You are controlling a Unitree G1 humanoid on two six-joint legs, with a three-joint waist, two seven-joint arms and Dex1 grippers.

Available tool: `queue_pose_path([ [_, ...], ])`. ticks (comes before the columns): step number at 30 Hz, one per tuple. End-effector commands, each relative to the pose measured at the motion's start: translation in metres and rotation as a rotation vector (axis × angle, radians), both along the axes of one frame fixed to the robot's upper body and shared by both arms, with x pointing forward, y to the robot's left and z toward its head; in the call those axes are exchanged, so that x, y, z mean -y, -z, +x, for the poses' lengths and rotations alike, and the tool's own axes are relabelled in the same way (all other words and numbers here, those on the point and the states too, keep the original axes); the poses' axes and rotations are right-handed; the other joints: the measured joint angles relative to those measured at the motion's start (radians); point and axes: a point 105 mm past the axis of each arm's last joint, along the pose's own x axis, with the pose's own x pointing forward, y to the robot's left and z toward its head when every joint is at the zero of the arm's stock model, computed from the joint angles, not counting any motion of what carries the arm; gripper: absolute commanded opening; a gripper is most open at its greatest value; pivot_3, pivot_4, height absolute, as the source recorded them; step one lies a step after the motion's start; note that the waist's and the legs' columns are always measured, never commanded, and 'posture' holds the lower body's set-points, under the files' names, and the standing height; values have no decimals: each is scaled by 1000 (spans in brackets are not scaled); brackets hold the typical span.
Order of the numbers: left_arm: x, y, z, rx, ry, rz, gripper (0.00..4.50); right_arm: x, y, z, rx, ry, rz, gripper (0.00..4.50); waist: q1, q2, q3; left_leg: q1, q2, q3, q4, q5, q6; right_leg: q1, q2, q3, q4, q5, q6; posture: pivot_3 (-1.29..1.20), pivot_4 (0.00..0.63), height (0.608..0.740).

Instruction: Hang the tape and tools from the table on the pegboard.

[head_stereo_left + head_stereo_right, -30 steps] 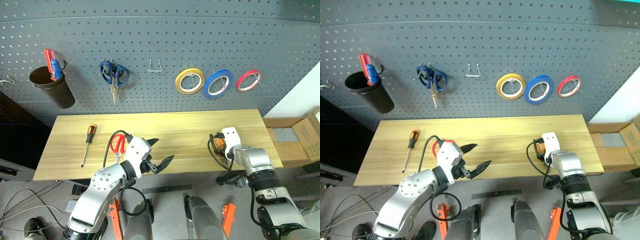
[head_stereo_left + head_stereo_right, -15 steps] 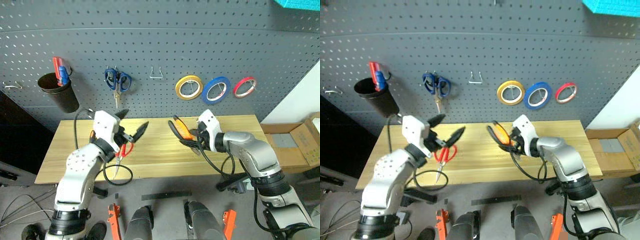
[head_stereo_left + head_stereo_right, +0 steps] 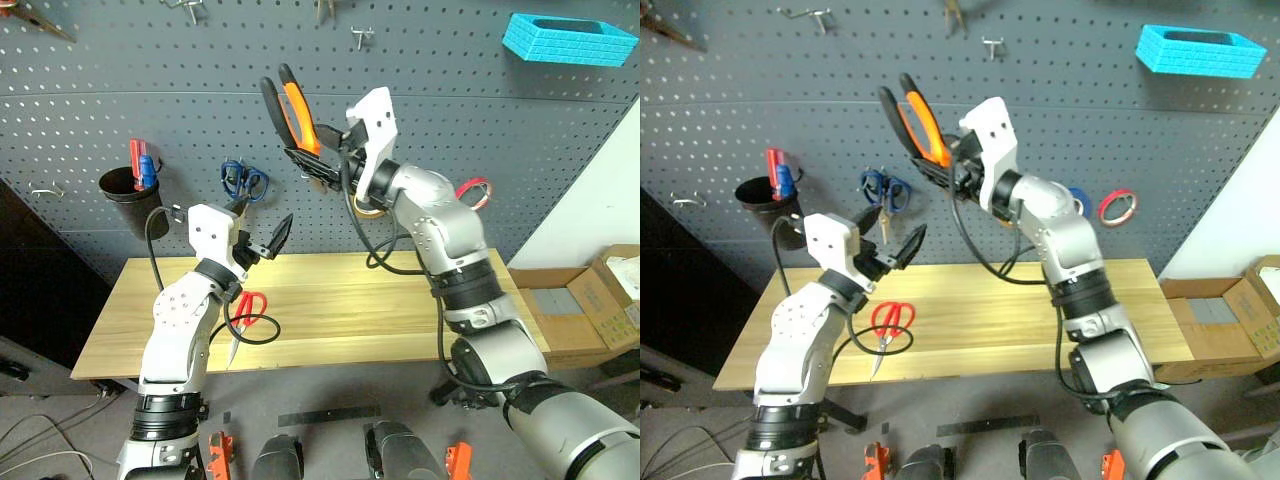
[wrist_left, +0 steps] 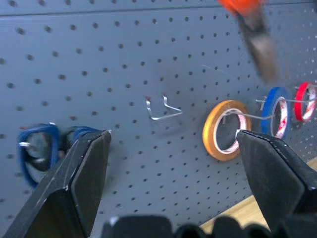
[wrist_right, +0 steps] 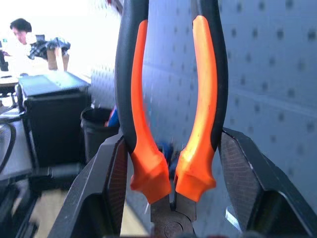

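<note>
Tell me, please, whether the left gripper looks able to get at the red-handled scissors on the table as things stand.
Probably yes: the left gripper hangs open and empty above the red-handled scissors, which lie uncovered on the table.

Bare pegboard (image 3: 80,90) stretch upper left, free. Wire hook (image 4: 162,109) unoccupied between blue scissors (image 3: 243,181) and yellow tape ring (image 4: 225,130). Table (image 3: 330,310) right half open; red scissors (image 3: 243,310) clutter near left.

Looked like a workshop. Grey pegboard (image 3: 560,150) held hooks, hung scissors (image 3: 243,181) and tape rings (image 4: 224,130). A plank workbench (image 3: 380,310) stood below.
</note>
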Motion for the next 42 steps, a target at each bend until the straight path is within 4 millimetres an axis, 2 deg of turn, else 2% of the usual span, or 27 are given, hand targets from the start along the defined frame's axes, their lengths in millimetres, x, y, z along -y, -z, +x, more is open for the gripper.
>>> queue_pose_path([
  [1, 6, -6, 2, 50, -19, 20, 4333, -8, -31, 7, 152, 36, 72, 2188, -9, 0, 0, 0, 0, 0, 0, 0, 0, 0, 0, 0, 0, 0, 0, -96, 38, 740],
  [6, -1, -2, 9, 58, -142, 1, 4333, -20, -37, 19, 171, 81, 116, 2188, -16, 1, 1, 0, 0, 0, -1, 0, 0, -1, 0, 0, 1, 2, -6, -73, 63, 740],
  [12, 5, -1, 9, 77, -207, -6, 4333, -34, -42, 22, 175, 90, 142, 2188, -10, 3, 3, 0, 0, -1, -2, 0, 0, -1, 0, 0, 0, 2, -6, -54, 102, 740],
  [19, 8, -7, -8, 99, -216, -17, 4333, -44, -46, 20, 171, 85, 158, 2188, -2, 10, 18, 0, 1, -1, -2, 0, 1, -1, 1, 0, 2, -1, -3, -44, 150, 740],
  [21, 9, -14, -15, 115, -197, -17, 4333, -43, -51, 20, 178, 93, 170, 2188, 5, 11, 31, 0, 1, -2, -1, 0, 1, -1, 1, 0, 2, -1, -3, -42, 165, 740],
  [25, 14, -16, -16, 106, -182, -2, 4333, -35, -60, 25, 178, 136, 195, 2188, 19, 12, 62, 1, 1, -2, -1, 1, 2, -1, 1, 0, 3, -2, -4, -31, 227, 740],
  [29, 18, -18, -23, 100, -171, 1, 4333, -30, -66, 29, 175, 179, 212, 2188, 23, 11, 85, -1, 1, -3, -1, 1, 2, -1, 1, -1, 3, -3, -7, -28, 225, 740],
  [34, 11, -16, -33, 78, -207, 10, 4333, -22, -73, 34, 183, 237, 233, 2188, 30, 11, 99, -3, 1, -2, -4, -1, 3, -2, 0, -2, 2, -1, -10, -18, 235, 740],
  [38, 7, -13, -38, 62, -224, 15, 4333, -7, -82, 38, 204, 306, 275, 2188, 32, 11, 116, -3, 1, -3, -5, -1, 3, -3, 0, -3, 2, -2, -11, -13, 254, 740],
  [42, 8, -10, -43, 45, -215, 23, 4333, -5, -73, 42, 193, 334, 268, 2188, 32, 10, 130, -3, 2, -3, -4, -1, 3, -4, 0, -3, 2, -3, -12, -5, 272, 740],
])
